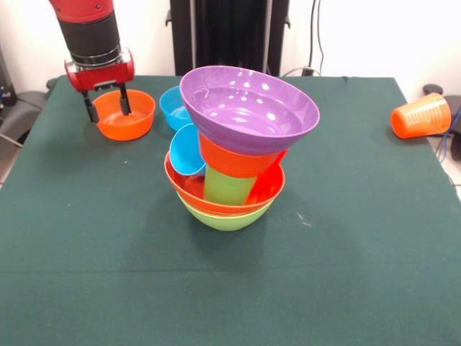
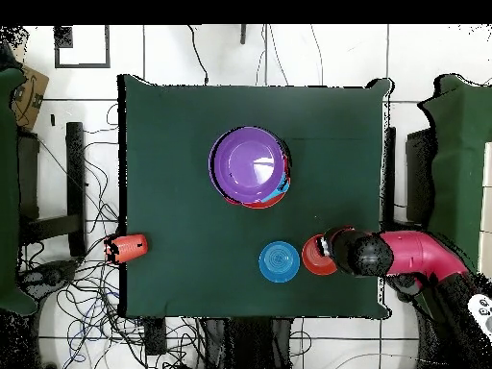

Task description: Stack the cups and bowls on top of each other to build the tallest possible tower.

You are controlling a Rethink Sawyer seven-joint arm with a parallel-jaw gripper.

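Front view first: the tower [image 1: 234, 151] sits about mid-frame on the dark green table [image 1: 86, 274]. Its base is a large glossy lime green bowl [image 1: 225, 218], with a large orange-red bowl [image 1: 268, 189] nested in it. Inside that stands a lime green plastic tumbler [image 1: 227, 186], with a light blue tumbler [image 1: 187, 151] leaning on the left. A small orange bowl [image 1: 234, 160] sits on the green cup, and a big purple bowl [image 1: 248, 108] tops it all, tilted down to the right.

Upper left, the red and black gripper [image 1: 107, 106] hangs over another small orange bowl [image 1: 126, 115], jaws spread fairly wide, straddling the bowl's left rim, one finger outside and one inside. Can't tell if they touch it. A small blue bowl [image 1: 175, 108] is just right of it. An orange tumbler [image 1: 421, 115] lies on its side at the table's right edge.

Overhead view: the purple bowl [image 2: 250, 165] hides most of the pile. Lower right, the gripper [image 2: 327, 248] sits at the orange bowl [image 2: 315, 256], with the blue bowl [image 2: 279, 261] beside it. The orange tumbler [image 2: 128, 248] lies at the table's left edge.
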